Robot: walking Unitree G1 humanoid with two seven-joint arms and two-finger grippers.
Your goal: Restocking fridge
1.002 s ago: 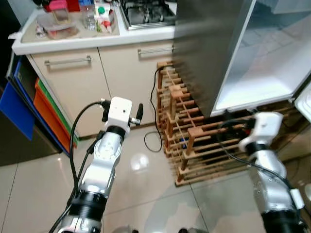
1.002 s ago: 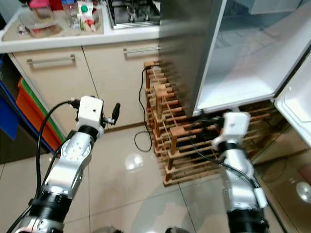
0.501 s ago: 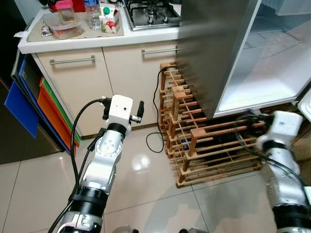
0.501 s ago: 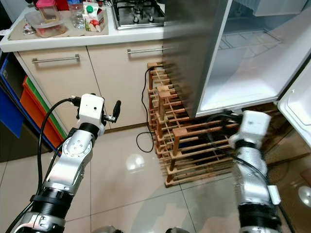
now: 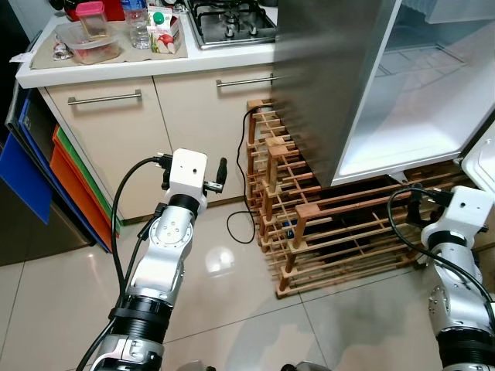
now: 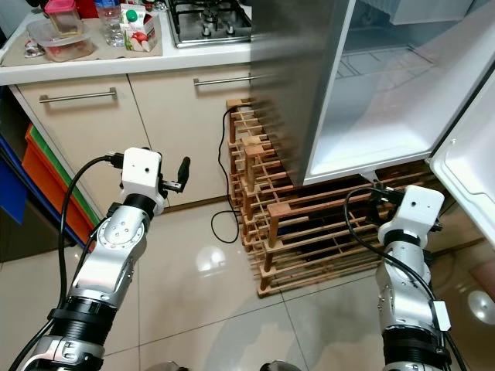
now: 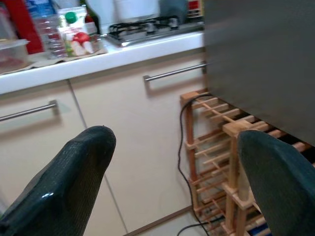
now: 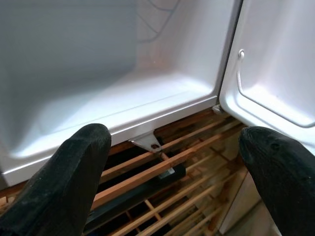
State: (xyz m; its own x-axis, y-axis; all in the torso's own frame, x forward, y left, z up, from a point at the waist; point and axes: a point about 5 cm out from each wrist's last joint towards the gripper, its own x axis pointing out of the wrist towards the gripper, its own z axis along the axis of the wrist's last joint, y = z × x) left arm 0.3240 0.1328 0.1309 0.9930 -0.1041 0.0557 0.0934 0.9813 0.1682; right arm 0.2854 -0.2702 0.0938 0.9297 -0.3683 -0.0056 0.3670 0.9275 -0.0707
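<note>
The fridge (image 5: 418,100) stands open on a wooden rack (image 5: 325,224); its lit white inside looks bare, and its door (image 6: 472,178) swings out at the right. A juice carton (image 5: 162,32), a clear bottle (image 5: 139,27) and a plastic food box (image 5: 89,42) sit on the counter at the far left. My left gripper (image 7: 174,142) hangs open in front of the cream cabinets, holding nothing. Open as well, my right gripper (image 8: 174,140) sits low before the rack, facing the fridge's bottom edge and door hinge.
A gas hob (image 5: 232,19) lies on the counter beside the fridge. A black cable (image 5: 240,224) trails down the rack's left side onto the glossy tile floor. Blue and orange flat panels (image 5: 69,178) lean against the cabinets on the left.
My right arm has drawn to the right, away from the rack's middle toward the fridge door. The head view shifted slightly. The left arm holds its place.
</note>
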